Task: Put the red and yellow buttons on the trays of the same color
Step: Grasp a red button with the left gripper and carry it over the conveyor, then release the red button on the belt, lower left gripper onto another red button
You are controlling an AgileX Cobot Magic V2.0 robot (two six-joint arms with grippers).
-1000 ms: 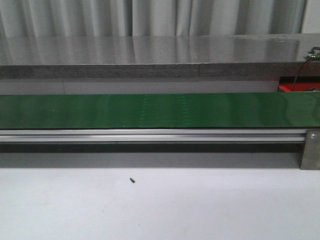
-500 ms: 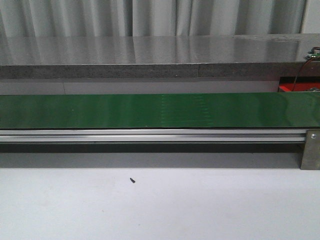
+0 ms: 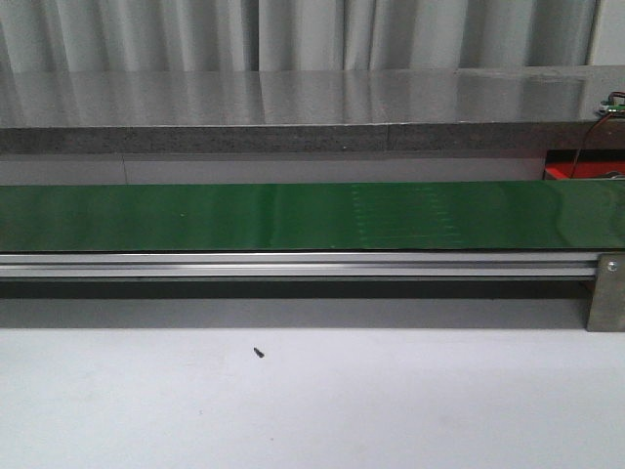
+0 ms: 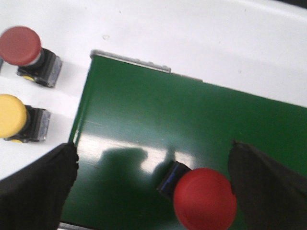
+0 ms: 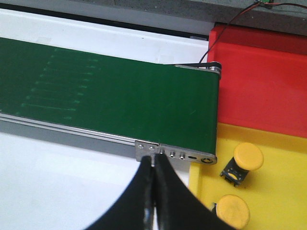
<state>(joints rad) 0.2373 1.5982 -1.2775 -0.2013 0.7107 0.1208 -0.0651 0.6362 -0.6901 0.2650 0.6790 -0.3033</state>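
Observation:
In the left wrist view my left gripper (image 4: 153, 158) is open wide over the end of the green belt (image 4: 192, 115). A red button (image 4: 204, 199) lies on the belt between the fingers, close to one finger (image 4: 273, 187). Another red button (image 4: 21, 45) and a yellow button (image 4: 12, 117) rest on the white table beside the belt. In the right wrist view my right gripper (image 5: 154, 165) is shut on nothing, just off the belt's other end. The red tray (image 5: 264, 81) shows nothing in it there. The yellow tray (image 5: 283, 143) holds two yellow buttons (image 5: 247, 157) (image 5: 232, 211).
The front view shows the long green conveyor belt (image 3: 293, 215) on its aluminium rail (image 3: 293, 264), a grey shelf behind, a corner of the red tray (image 3: 576, 172), and a small dark speck (image 3: 259, 352) on the white table. Neither arm appears there.
In the front view a faint striped patch on the belt has shifted to the right. Nothing else differs.

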